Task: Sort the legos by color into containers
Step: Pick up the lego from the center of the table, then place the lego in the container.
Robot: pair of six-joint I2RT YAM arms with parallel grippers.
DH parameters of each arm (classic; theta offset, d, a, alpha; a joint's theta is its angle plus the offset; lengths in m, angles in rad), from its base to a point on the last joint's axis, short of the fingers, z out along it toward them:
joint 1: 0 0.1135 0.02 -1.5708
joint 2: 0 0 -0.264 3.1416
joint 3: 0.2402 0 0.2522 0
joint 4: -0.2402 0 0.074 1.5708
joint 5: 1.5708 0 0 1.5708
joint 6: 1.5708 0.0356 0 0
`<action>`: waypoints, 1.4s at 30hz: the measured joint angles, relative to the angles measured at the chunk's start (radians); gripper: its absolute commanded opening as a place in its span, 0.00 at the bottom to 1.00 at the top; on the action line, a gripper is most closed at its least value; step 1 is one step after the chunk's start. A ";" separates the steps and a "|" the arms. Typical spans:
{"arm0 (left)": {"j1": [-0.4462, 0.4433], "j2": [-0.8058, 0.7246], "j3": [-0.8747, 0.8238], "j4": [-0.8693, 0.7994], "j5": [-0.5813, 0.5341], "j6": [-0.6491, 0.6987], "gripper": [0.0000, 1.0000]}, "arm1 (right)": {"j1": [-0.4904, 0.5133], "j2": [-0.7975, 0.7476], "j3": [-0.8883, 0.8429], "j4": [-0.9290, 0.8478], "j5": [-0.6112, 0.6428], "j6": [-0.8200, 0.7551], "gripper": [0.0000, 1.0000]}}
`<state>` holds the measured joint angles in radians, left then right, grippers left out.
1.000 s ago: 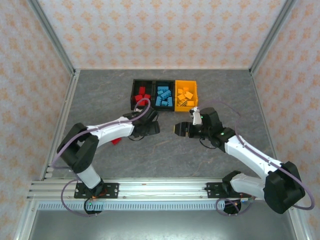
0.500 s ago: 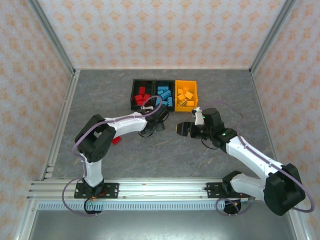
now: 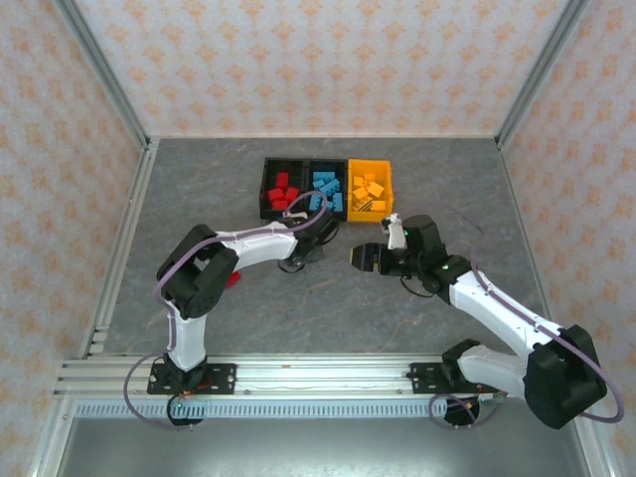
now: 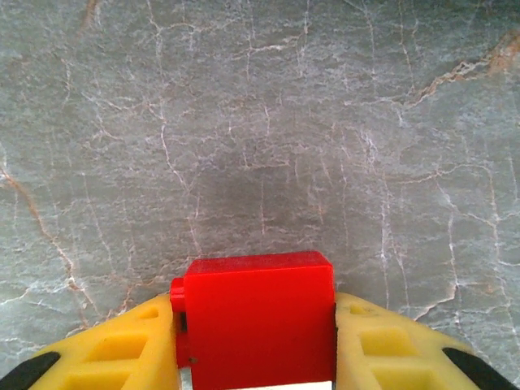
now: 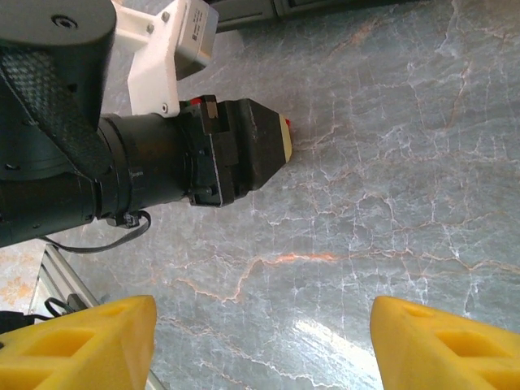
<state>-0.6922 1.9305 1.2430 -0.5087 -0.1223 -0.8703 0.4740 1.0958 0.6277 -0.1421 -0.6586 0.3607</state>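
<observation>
**Containers** (image 3: pixel 265 194): three joined bins in a row at the far middle of the tabletop (image 3: pixel 328 313). The left black bin holds red legos (image 3: pixel 282 189), the middle black bin blue legos (image 3: pixel 326 191), and the orange-yellow bin yellow legos (image 3: pixel 369 191).

**Left gripper** (image 4: pixel 253 353): just in front of the bins, above bare tabletop. Its jaws are clenched on a red lego (image 4: pixel 258 313), with a yellow finger pressed to each side.

**Right gripper** (image 5: pixel 262 318): facing the left gripper from the right, apart from it. Its jaws are released, spread wide, and hold nothing.

**Loose red lego** (image 3: pixel 232 279): on the tabletop, just beside the left arm's elbow.
</observation>
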 measured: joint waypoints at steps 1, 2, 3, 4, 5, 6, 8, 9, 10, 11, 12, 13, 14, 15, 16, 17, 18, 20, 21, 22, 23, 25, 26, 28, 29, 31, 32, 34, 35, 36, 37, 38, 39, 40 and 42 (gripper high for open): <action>0.000 -0.004 0.000 -0.008 -0.002 0.007 0.35 | 0.000 0.000 -0.003 0.000 -0.003 -0.002 0.70; 0.000 -0.012 0.000 -0.018 -0.006 0.011 0.35 | 0.000 0.000 -0.004 -0.001 -0.007 -0.002 0.70; 0.000 -0.024 0.000 -0.027 -0.012 0.017 0.35 | 0.000 0.000 -0.005 -0.001 -0.010 -0.002 0.70; 0.000 -0.039 0.000 -0.036 -0.017 0.026 0.35 | 0.000 0.000 -0.005 0.000 -0.013 -0.002 0.70; 0.001 -0.057 0.005 -0.049 -0.021 0.034 0.35 | 0.000 0.000 -0.005 0.000 -0.015 -0.002 0.70; 0.002 -0.071 0.010 -0.058 -0.024 0.043 0.35 | 0.000 0.000 -0.005 0.000 -0.018 -0.002 0.70; 0.011 -0.100 0.040 -0.083 -0.033 0.063 0.35 | 0.000 0.000 -0.005 0.000 -0.021 -0.002 0.70; 0.017 -0.109 0.055 -0.089 -0.039 0.074 0.35 | 0.000 0.000 -0.005 0.000 -0.022 -0.002 0.70; 0.026 -0.118 0.075 -0.097 -0.043 0.088 0.35 | 0.000 0.000 -0.005 0.000 -0.022 -0.002 0.70; 0.039 -0.124 0.100 -0.107 -0.045 0.100 0.35 | 0.000 0.000 -0.005 0.001 -0.022 -0.001 0.69; 0.051 -0.127 0.122 -0.115 -0.048 0.113 0.35 | 0.000 0.000 -0.005 0.001 -0.022 0.000 0.70; 0.066 -0.127 0.148 -0.122 -0.051 0.126 0.35 | 0.000 0.000 -0.005 0.001 -0.023 0.003 0.70; 0.082 -0.126 0.174 -0.130 -0.053 0.141 0.35 | 0.000 0.000 -0.005 0.002 -0.023 0.006 0.70; 0.098 -0.126 0.197 -0.137 -0.056 0.153 0.35 | 0.000 0.000 -0.005 0.003 -0.023 0.006 0.70; 0.114 -0.124 0.222 -0.143 -0.060 0.167 0.35 | 0.000 0.001 -0.005 0.005 -0.023 0.009 0.70; 0.134 -0.118 0.257 -0.154 -0.063 0.181 0.35 | 0.000 0.001 -0.005 0.008 -0.023 0.011 0.69; 0.150 -0.108 0.288 -0.159 -0.065 0.192 0.35 | 0.000 0.001 -0.005 0.011 -0.023 0.013 0.69; 0.186 -0.069 0.371 -0.169 -0.066 0.217 0.35 | 0.000 0.002 -0.005 0.014 -0.025 0.014 0.69; 0.200 -0.044 0.410 -0.173 -0.066 0.225 0.35 | 0.000 0.003 -0.005 0.016 -0.026 0.014 0.69; 0.216 -0.014 0.451 -0.174 -0.066 0.237 0.35 | 0.000 0.005 -0.005 0.016 -0.026 0.015 0.69; 0.230 0.021 0.492 -0.180 -0.066 0.249 0.35 | 0.000 0.007 -0.005 0.016 -0.026 0.018 0.69; 0.254 0.095 0.573 -0.193 -0.065 0.271 0.36 | 0.000 0.012 -0.005 0.017 -0.026 0.021 0.69; 0.267 0.140 0.619 -0.201 -0.063 0.278 0.35 | 0.000 0.015 -0.005 0.017 -0.026 0.022 0.69; 0.287 0.214 0.687 -0.214 -0.053 0.295 0.36 | 0.000 0.019 -0.005 0.017 -0.025 0.025 0.69; 0.298 0.253 0.724 -0.226 -0.044 0.301 0.36 | 0.000 0.020 -0.005 0.017 -0.025 0.025 0.69; 0.314 0.315 0.782 -0.245 -0.035 0.312 0.36 | 0.000 0.020 -0.005 0.017 -0.025 0.025 0.69; 0.322 0.344 0.811 -0.256 -0.033 0.317 0.37 | 0.000 0.020 -0.005 0.017 -0.024 0.025 0.69; 0.333 0.393 0.869 -0.274 -0.028 0.323 0.37 | 0.000 0.020 -0.005 0.016 -0.021 0.026 0.69; 0.335 0.412 0.891 -0.280 -0.027 0.325 0.38 | 0.000 0.020 -0.005 0.017 -0.021 0.028 0.69; 0.337 0.431 0.916 -0.289 -0.027 0.329 0.38 | 0.000 0.020 -0.005 0.016 -0.021 0.030 0.69; 0.337 0.446 0.938 -0.295 -0.027 0.332 0.39 | 0.000 0.021 -0.005 0.017 -0.021 0.032 0.69; 0.337 0.454 0.950 -0.297 -0.027 0.335 0.40 | 0.000 0.023 -0.005 0.017 -0.021 0.033 0.69; 0.337 0.461 0.959 -0.298 -0.026 0.339 0.43 | 0.000 0.027 -0.005 0.018 -0.020 0.033 0.69; 0.337 0.464 0.965 -0.300 -0.024 0.343 0.47 | 0.000 0.031 -0.005 0.018 -0.020 0.033 0.69; 0.338 0.465 0.969 -0.303 -0.022 0.351 0.56 | 0.000 0.037 -0.005 0.018 -0.018 0.033 0.69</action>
<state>-0.3538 2.3959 2.2116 -0.8116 -0.1440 -0.5194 0.4740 1.1328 0.6231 -0.1246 -0.6765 0.3935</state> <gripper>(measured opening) 0.500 0.691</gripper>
